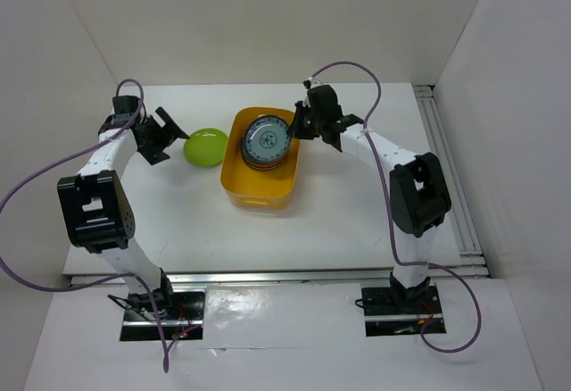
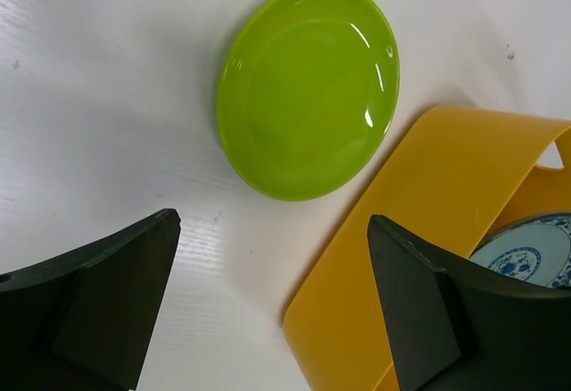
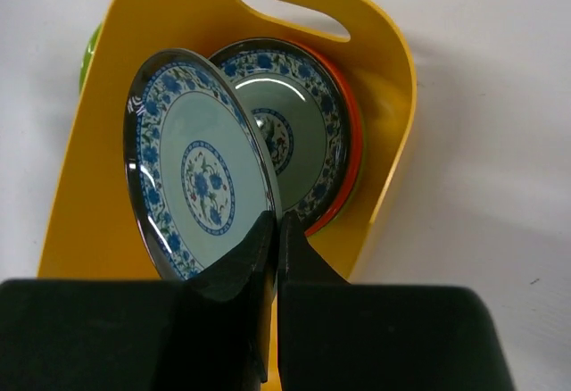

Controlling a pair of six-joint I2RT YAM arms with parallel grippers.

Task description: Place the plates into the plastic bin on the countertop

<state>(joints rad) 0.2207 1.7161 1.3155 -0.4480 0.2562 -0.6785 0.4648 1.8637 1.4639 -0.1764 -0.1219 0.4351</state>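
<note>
Well along here, folks, by the look of it. The yellow bin [image 3: 178, 7] sits mid-table with a stack already inside: a patterned plate [image 3: 299, 132] lies flat on top, and an orange plate [image 3: 352, 141] shows its rim just beneath it. How many more lie under those I cannot count from these views.

Now the right claw [image 3: 275, 230]: its jaws are pinched tight on the near rim of a second blue-patterned plate [image 3: 201, 186]. That plate stands tilted on edge, inside the bin's outline, leaning above the stack and a little to its side, not yet laid flat. So this one is my call for the step in hand: it only needs lowering and letting go.

Over on the other side, one green plate [image 2: 308, 87] remains out on the white table [image 2: 107, 96], lying flat, right side up, just beside the bin's left wall and apart from it. The left claw [image 2: 275, 226] hangs close by with its jaws spread wide and nothing between them. The green plate lies ahead of the fingertips, beyond the gap, untouched; the bin's wall sits under the inner finger.

From the overhead view I see no other plates loose on the table, so I judge two moves left: set the patterned one down, then fetch the green.
</note>
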